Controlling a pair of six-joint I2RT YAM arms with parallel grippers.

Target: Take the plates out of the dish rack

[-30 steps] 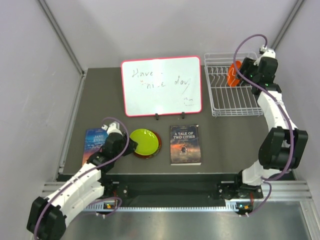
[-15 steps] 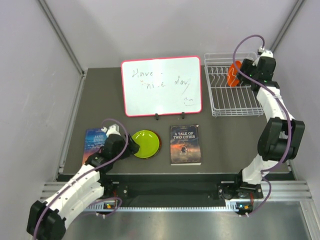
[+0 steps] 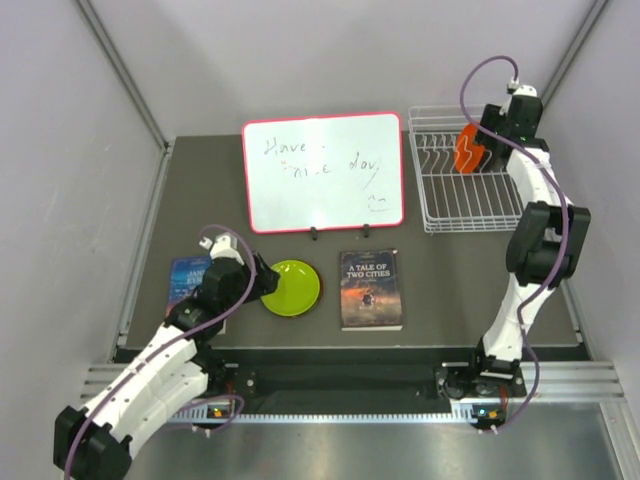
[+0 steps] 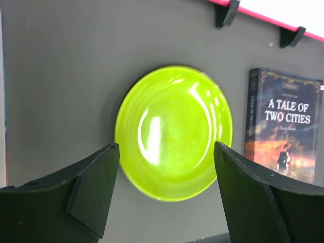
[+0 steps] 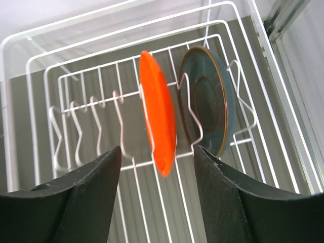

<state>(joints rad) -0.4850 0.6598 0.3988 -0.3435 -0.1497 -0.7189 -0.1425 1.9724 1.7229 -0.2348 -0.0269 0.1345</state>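
The lime green plate (image 3: 292,288) (image 4: 173,132) lies flat on another plate on the dark table. My left gripper (image 3: 264,279) (image 4: 166,147) hovers open at its near-left edge, with nothing between its fingers. The white wire dish rack (image 3: 470,205) (image 5: 76,106) stands at the back right. An orange plate (image 3: 467,148) (image 5: 158,119) and a teal plate with a brown rim (image 5: 207,98) stand upright in its slots. My right gripper (image 3: 482,150) (image 5: 157,149) is over the rack, open. Its jaws stand either side of the orange plate's near edge, with a gap on both sides.
A red-framed whiteboard (image 3: 322,172) stands at the back centre. The book "A Tale of Two Cities" (image 3: 370,289) (image 4: 283,126) lies just right of the green plate. A blue book (image 3: 185,280) lies left of it, partly under my left arm. Walls close in on both sides.
My left gripper has opened and let go of the green plate, which now lies flat. My right gripper has shifted back over the rack and its jaws have narrowed around the orange plate.
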